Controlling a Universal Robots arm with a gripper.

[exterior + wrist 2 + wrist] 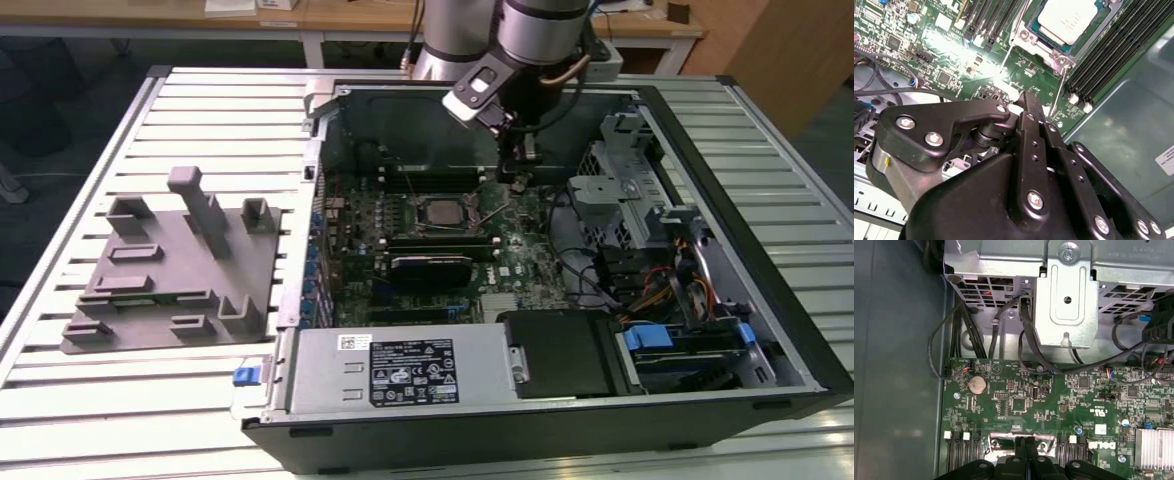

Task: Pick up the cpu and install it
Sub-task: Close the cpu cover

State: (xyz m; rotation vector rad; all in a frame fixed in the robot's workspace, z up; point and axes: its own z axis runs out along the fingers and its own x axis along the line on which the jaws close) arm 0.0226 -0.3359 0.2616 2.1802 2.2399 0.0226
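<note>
In the exterior view we see the tool (pixel 517 176) reaching down into the open computer case (pixel 534 440), with its tip close over the motherboard (pixel 514 255). The cpu (pixel 442 210) lies in its socket near the tip. It is on the side toward the grey fixture block (pixel 174 265), which sits well apart on the slatted worktop (pixel 80 400).

In the second wrist view the tool (pixel 1027 96) has its fingers pressed together with nothing between them. Its black links cover much of the board. The cpu (pixel 1069 19) sits flat in the socket frame beyond the tip, apart from it and cut off by the picture's edge. A thin wire lever (pixel 1059 90) runs just beside the tip; we cannot tell whether they touch. Memory slots (pixel 1114 45) flank the socket.

In the first wrist view the closed tool (pixel 1026 441) hides the middle of the silver socket frame (pixel 999 439). Beyond it are a coin battery (pixel 977 384), black cables (pixel 1026 335) and a metal drive cage (pixel 1066 300).
</note>
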